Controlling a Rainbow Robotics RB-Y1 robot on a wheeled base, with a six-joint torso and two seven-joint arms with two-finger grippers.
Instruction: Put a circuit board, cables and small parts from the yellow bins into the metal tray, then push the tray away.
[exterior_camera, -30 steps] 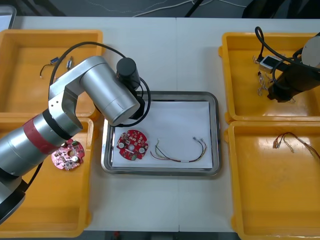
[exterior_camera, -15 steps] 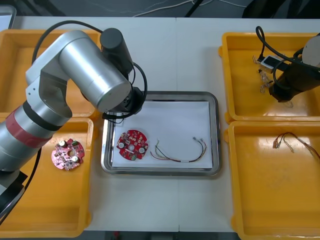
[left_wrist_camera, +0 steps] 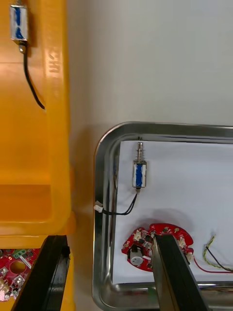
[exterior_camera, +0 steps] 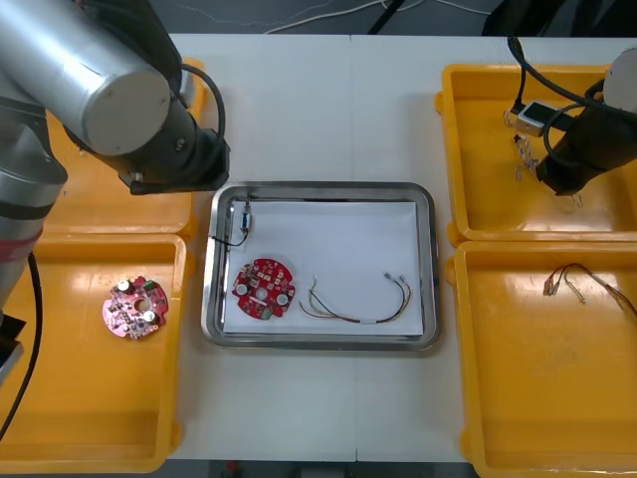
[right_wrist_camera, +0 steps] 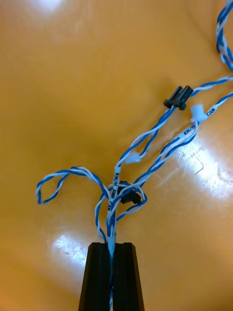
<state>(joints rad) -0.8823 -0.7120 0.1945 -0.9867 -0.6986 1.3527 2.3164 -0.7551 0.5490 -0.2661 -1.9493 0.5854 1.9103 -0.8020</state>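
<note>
My right gripper [right_wrist_camera: 111, 255] is shut on a twisted blue and white cable [right_wrist_camera: 145, 141], whose loops and black plugs trail over the bin floor. In the front view it [exterior_camera: 550, 171] hangs in the back right yellow bin [exterior_camera: 488, 214]. The metal tray [exterior_camera: 318, 187], white inside, holds a round red circuit board [exterior_camera: 264, 289], a red and yellow cable [exterior_camera: 358, 307] and a small metal part [exterior_camera: 243, 219] on a black cable. My left gripper [left_wrist_camera: 114, 277] is open above the tray's back-left corner, the small metal part [left_wrist_camera: 139, 174] just beyond its fingers. My left arm [exterior_camera: 100, 70] covers the back left bin.
A second circuit board [exterior_camera: 133, 307] lies in the front left bin [exterior_camera: 90, 418]. Another small metal part [left_wrist_camera: 18, 23] sits in the back left bin. A red and yellow cable [exterior_camera: 572, 279] lies in the front right bin [exterior_camera: 557, 398].
My left arm has drawn back from the tray toward the back left, leaving the small metal part with its black cable in the tray. My right gripper has shut on the blue and white cable.
</note>
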